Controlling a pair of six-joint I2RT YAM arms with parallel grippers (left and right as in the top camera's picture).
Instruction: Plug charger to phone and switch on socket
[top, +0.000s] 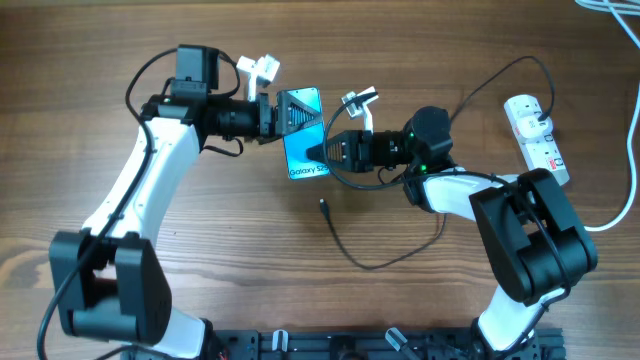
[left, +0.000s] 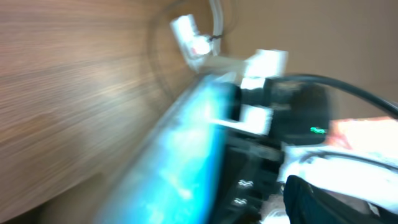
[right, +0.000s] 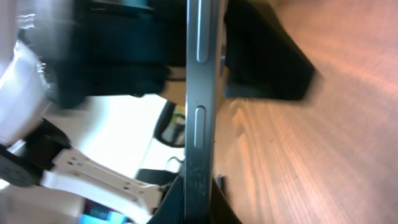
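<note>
Here both the left gripper (top: 294, 112) and right gripper (top: 318, 151) clamp the phone (top: 301, 155)

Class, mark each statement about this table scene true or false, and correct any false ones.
1. The charger lies on the table, not plugged into the phone. True.
2. The socket sits beside the left arm. False: it lies at the table's far right.
3. The phone's screen is dark. False: it glows bright blue.
4. The left gripper and the right gripper both have fingers at the phone. True.
</note>
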